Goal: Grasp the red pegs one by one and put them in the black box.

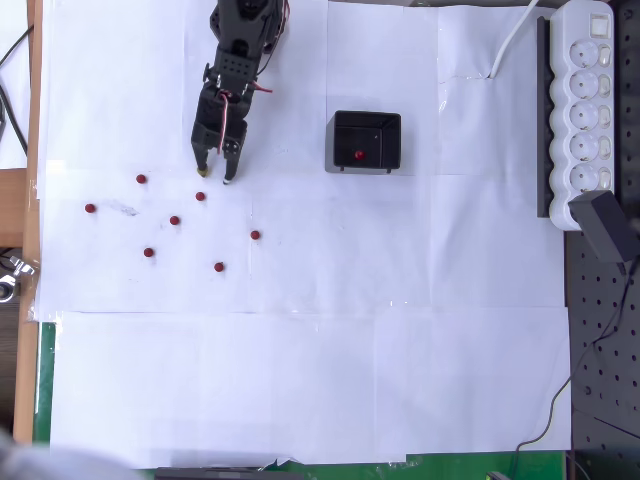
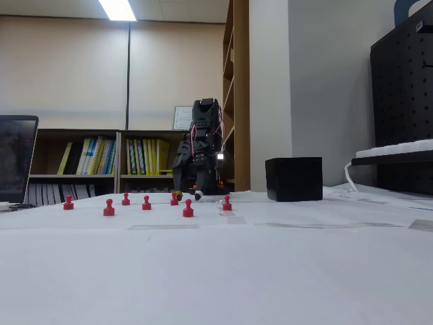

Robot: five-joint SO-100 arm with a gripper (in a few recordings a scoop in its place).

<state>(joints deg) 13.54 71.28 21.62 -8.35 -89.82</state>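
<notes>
Black tool (image 1: 214, 176) slightly parted, empty, tips just above nearest red peg (image 1: 200, 196).

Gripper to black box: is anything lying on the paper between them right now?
No. In the overhead view the white paper between the gripper and the black box is bare; the loose red pegs lie below-left of the gripper.

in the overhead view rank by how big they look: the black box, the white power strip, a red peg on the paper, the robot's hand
1. white power strip
2. black box
3. hand, a little smaller than the box and raised nearer the camera, so that ranking is unsure
4. red peg, just a dot
</notes>
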